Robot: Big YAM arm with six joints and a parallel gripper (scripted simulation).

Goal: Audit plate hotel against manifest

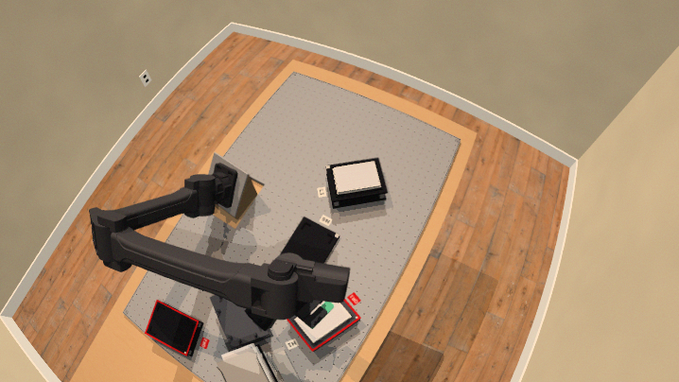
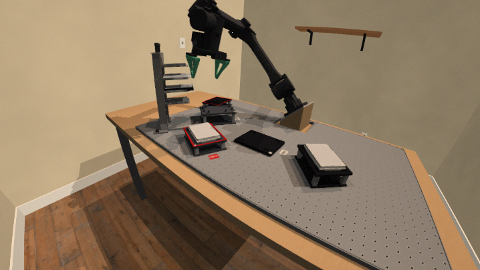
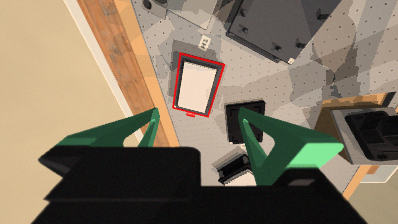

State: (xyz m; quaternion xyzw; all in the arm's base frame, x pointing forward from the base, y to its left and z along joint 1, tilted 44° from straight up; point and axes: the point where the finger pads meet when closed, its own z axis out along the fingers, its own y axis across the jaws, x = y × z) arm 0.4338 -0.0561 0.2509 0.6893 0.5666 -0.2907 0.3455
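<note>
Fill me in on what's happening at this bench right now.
A single black robot arm is sorting plates at a plate hotel. Its green-fingered gripper hangs open and empty, high above the deck beside the hotel's shelves. Below, one red-framed nest carries a pale plate; the other red-framed nest shows only a dark top. A second pale plate sits on a black nest farther along, with a flat black pad between.

Top cam overhead, ext. cam oblique, wrist cam downward; shared deck [image 1: 304,123].
</note>
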